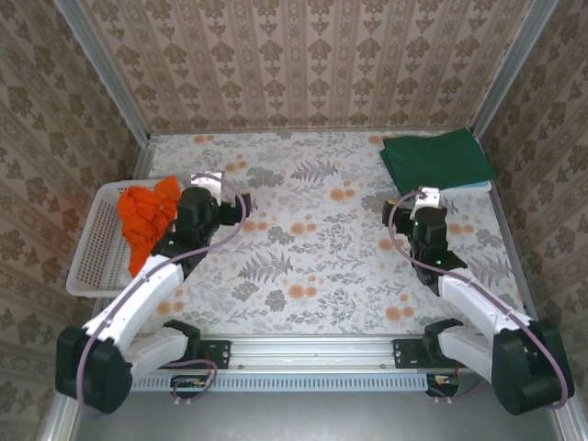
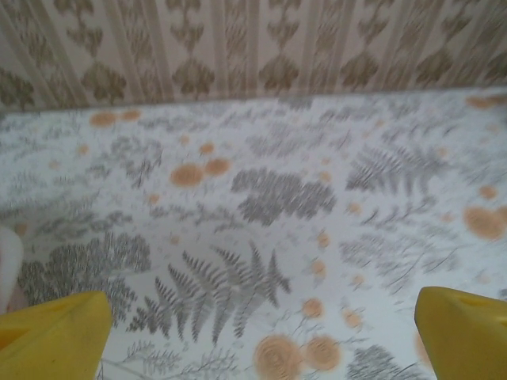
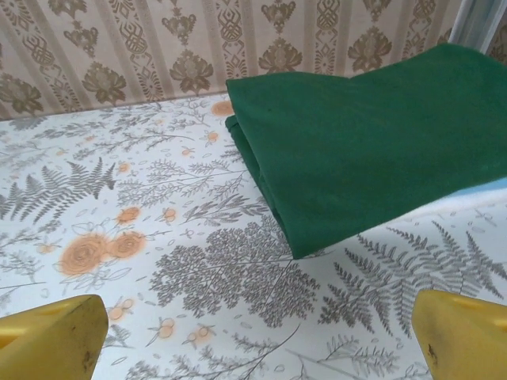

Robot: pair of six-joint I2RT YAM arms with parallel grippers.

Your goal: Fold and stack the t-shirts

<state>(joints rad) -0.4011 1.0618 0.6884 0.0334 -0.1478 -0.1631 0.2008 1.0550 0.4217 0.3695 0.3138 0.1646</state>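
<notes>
A dark green t-shirt (image 1: 436, 158) lies folded at the back right of the table, and a light blue t-shirt (image 1: 480, 186) peeks out from under its near edge. A crumpled bright orange t-shirt (image 1: 147, 216) is heaped in the white lattice basket (image 1: 92, 262) at the left. My left gripper (image 1: 243, 206) hovers just right of the basket, open and empty (image 2: 257, 348), over bare floral tabletop. My right gripper (image 1: 423, 197) sits just in front of the green shirt (image 3: 372, 150), open with nothing between its yellow fingers (image 3: 47, 340). A sliver of the blue shirt (image 3: 483, 194) shows there too.
Patterned walls close in the table on the left, back and right. The floral tabletop (image 1: 312, 248) stretches between the two arms. The arms' bases and a metal rail (image 1: 312, 354) line the near edge.
</notes>
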